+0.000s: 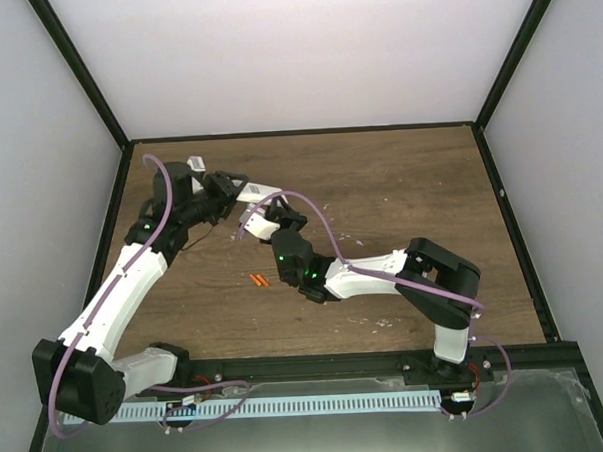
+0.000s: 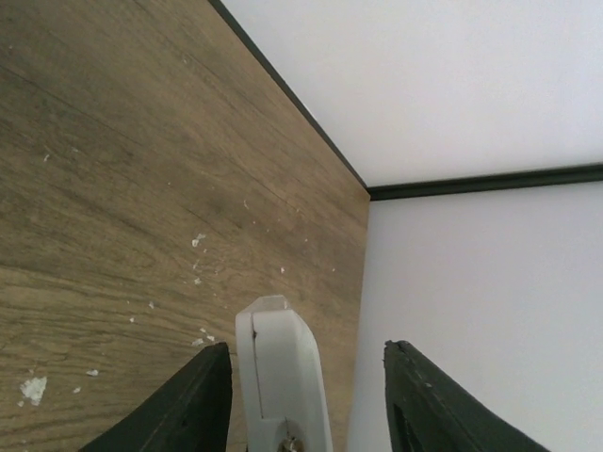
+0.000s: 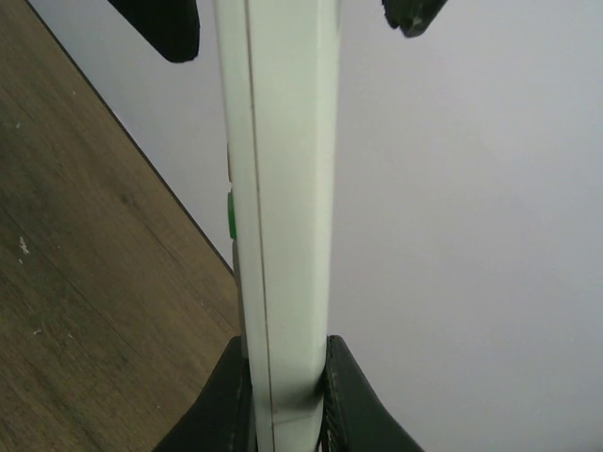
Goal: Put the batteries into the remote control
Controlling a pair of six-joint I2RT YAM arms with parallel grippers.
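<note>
The white remote control point(image 1: 253, 210) is held in the air over the table's left middle, between my two grippers. My right gripper point(image 1: 277, 225) is shut on its near end; in the right wrist view point(image 3: 283, 347) the remote point(image 3: 283, 188) runs straight up from the pads, edge on. My left gripper point(image 1: 230, 185) is open around the far end; in the left wrist view point(image 2: 309, 348) the remote's tip point(image 2: 278, 367) sits close to the left finger point(image 2: 203, 395), with a wide gap to the right one. Two orange-red batteries point(image 1: 259, 280) lie side by side on the wood.
The wooden table point(image 1: 401, 202) is walled in by white panels with black frame edges. Pale crumbs point(image 2: 33, 388) are scattered on the wood. The right arm's elbow point(image 1: 444, 270) stands at the right front.
</note>
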